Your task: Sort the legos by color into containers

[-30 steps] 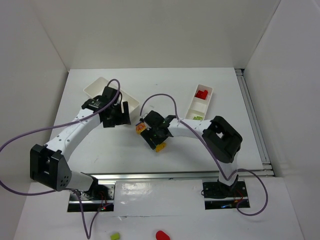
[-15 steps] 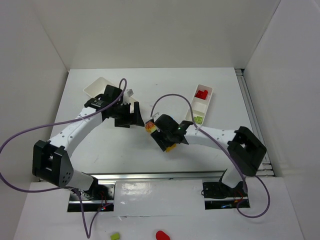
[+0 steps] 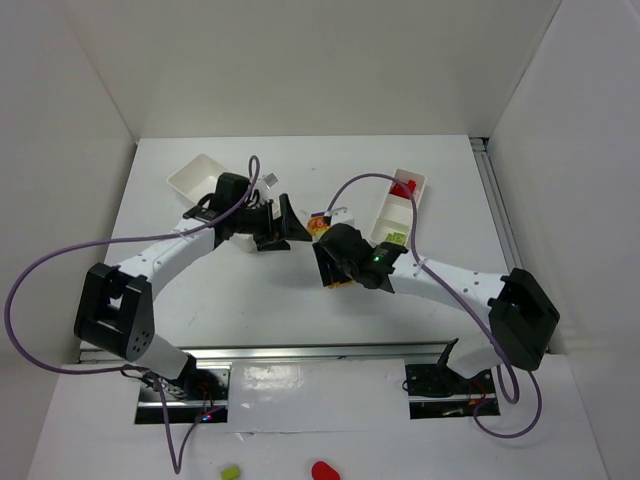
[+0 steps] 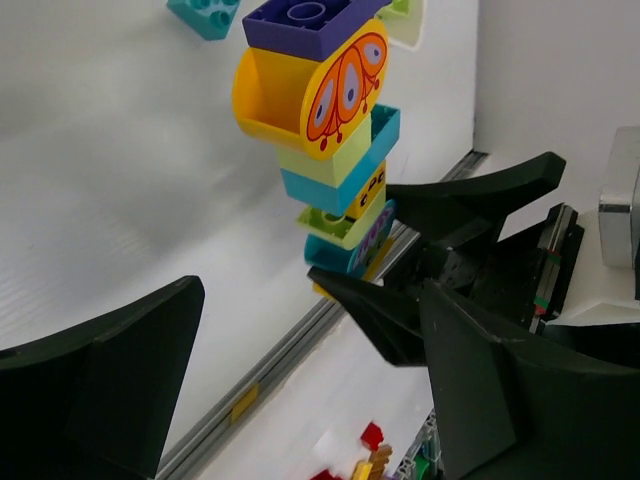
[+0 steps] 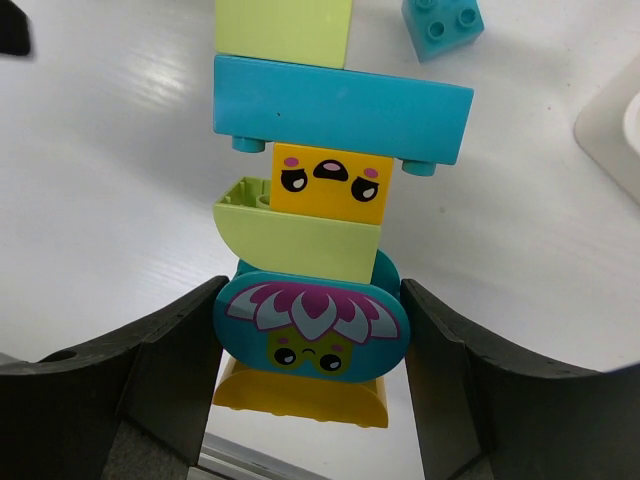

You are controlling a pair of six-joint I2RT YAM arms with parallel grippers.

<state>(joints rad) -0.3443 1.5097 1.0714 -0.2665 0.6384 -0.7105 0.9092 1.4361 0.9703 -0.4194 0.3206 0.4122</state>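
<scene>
My right gripper [image 5: 312,335] is shut on the lower end of a stack of legos [image 5: 330,110]. Its pads press a teal rounded brick with a flower face [image 5: 312,325] that sits above a yellow base. Lime, yellow-face and cyan bricks continue up the stack [image 4: 330,150], which ends in a yellow butterfly piece and a purple brick. In the top view the stack [image 3: 322,228] hangs mid-table. My left gripper [image 3: 285,228] stands wide open just left of the stack, holding nothing [image 4: 310,300]. A loose cyan brick [image 5: 443,25] lies on the table beyond.
A wide white tray [image 3: 195,175] sits at the back left behind my left arm. A narrow white tray [image 3: 415,195] at the back right holds red legos [image 3: 403,187] and lime ones [image 3: 397,237]. Stray pieces [image 3: 322,468] lie off the table in front of the arm bases.
My right gripper has carried the stack to the right and a little back. My left gripper has followed it rightward and opened wider.
</scene>
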